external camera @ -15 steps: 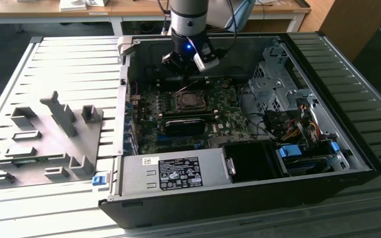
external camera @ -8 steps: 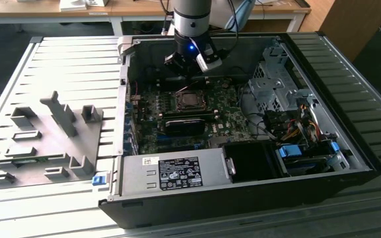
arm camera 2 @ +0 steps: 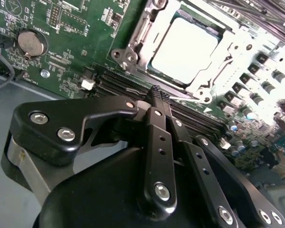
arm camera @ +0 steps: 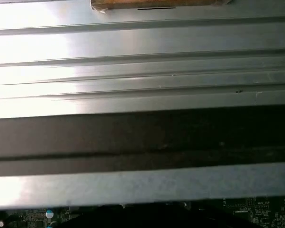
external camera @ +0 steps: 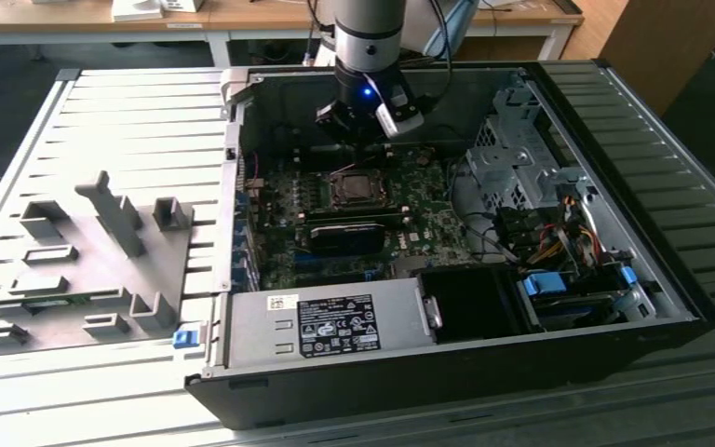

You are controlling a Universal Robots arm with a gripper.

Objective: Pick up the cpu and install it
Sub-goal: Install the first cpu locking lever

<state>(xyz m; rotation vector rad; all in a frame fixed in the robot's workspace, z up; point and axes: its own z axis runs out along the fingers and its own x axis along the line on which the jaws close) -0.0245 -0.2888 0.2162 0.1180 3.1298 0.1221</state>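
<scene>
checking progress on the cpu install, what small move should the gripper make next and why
Probably a small move down at the socket's lever. In the second wrist view the cpu lies flat inside the socket, and the gripper is shut on nothing, hanging beside it.

One cpu [arm camera 2: 183, 50], one motherboard [external camera: 370, 223], one tool [arm camera 2: 154, 92] — one computer case [external camera: 457, 372].
</scene>
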